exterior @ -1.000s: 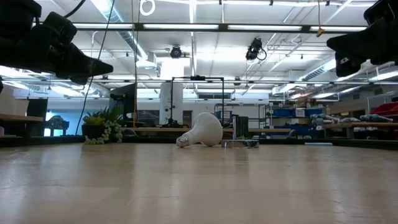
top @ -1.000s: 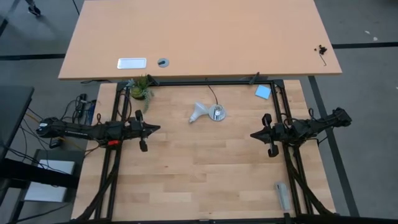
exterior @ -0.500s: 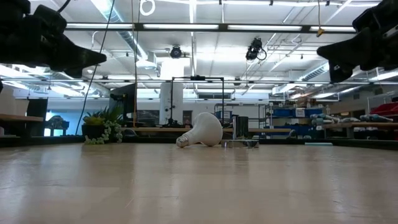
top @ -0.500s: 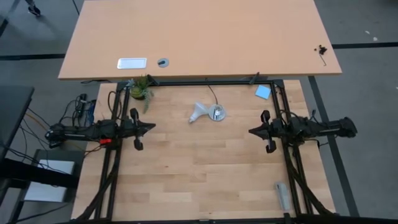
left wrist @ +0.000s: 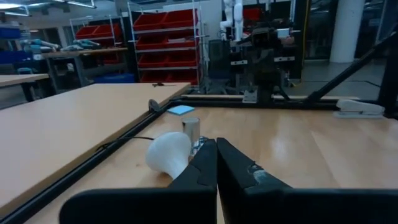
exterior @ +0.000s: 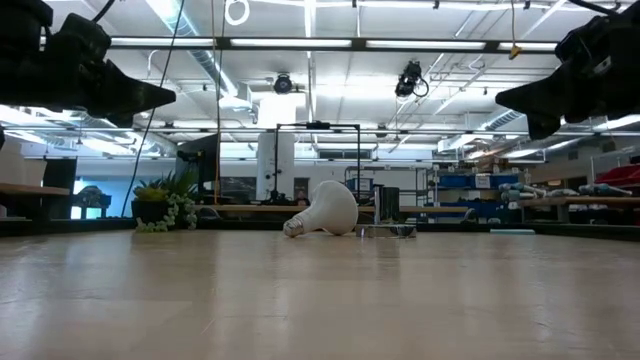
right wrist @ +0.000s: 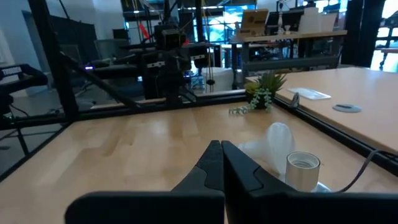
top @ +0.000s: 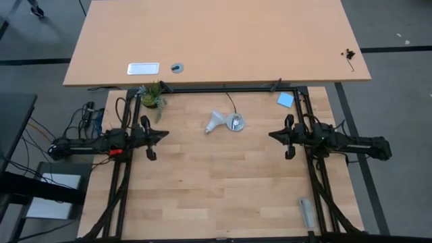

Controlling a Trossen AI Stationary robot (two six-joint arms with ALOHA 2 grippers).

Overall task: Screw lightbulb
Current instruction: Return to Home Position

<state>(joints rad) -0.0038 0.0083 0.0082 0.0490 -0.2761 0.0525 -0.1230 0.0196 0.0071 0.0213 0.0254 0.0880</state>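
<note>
The white lightbulb [top: 215, 121] lies on its side on the wooden table, its narrow base pointing toward the table's near left; it also shows in the low view [exterior: 324, 210], the left wrist view [left wrist: 169, 155] and the right wrist view [right wrist: 278, 140]. Right beside it stands the silver socket [top: 235, 123], upright [right wrist: 303, 170], with a black cord running to the far edge. My left gripper [top: 165, 135] is shut and empty at the table's left side, above the surface. My right gripper [top: 271, 136] is shut and empty at the right side.
A small green plant [top: 151, 96] stands at the far left corner. A blue pad [top: 285, 100] lies at the far right. A grey stapler [top: 307, 212] lies at the near right edge. A black frame rail [top: 223, 88] borders the far edge.
My left arm has hardly moved. My right arm has swung so that its gripper has gone a little toward the far edge and the table's middle. The lightbulb and socket have stayed where they were.
</note>
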